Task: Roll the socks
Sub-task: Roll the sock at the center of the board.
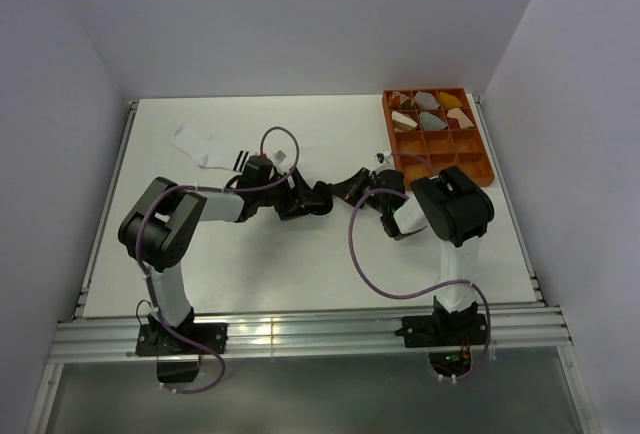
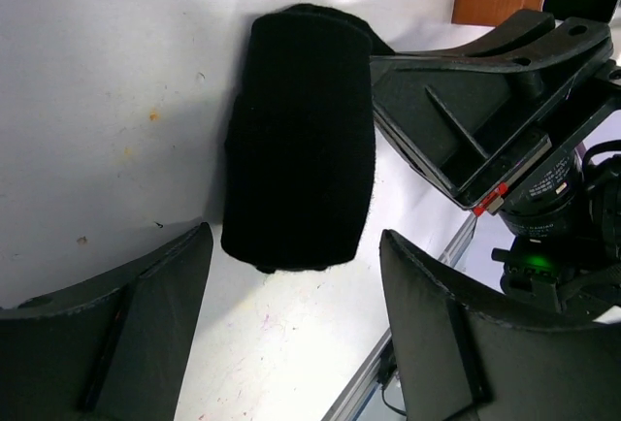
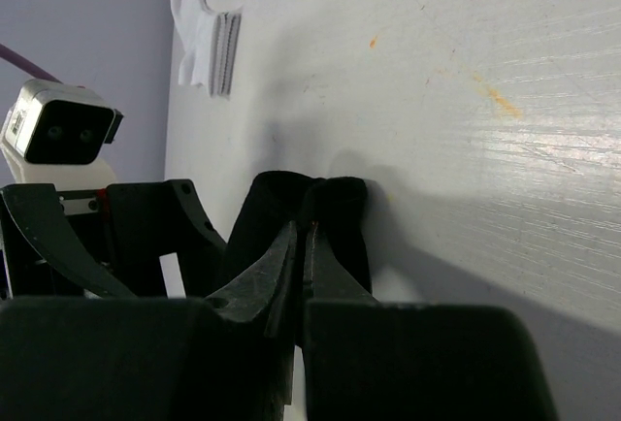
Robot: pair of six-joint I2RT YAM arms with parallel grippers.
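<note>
Black sock (image 2: 301,140) is sitting about mid-table (image 1: 300,264), bunched into a fat roll, right between the two arms. In the left wrist view it looks like a chunky upright cylinder of dark fabric lying on the white surface.

The left gripper (image 2: 296,246) is released, with its jaws spread wide. One finger (image 2: 146,314) sits off each side of the near end of the roll, and neither looks like it's touching it.

The right gripper (image 3: 303,232) comes in from the other side and is clenched tight. The tips are pressed together and dug into a fold at the edge of the roll. From its own camera I can't tell if any fabric is actually pinched between them or if they're just poking into the crease.

The white sock (image 1: 208,149), the one with the black cuff stripes, is lying loose toward the far left of the table, well apart from the black one and from the right gripper.

An orange tray (image 1: 468,166) sits at the far right corner, with some rolled bundles (image 1: 430,109) in its back compartments.
</note>
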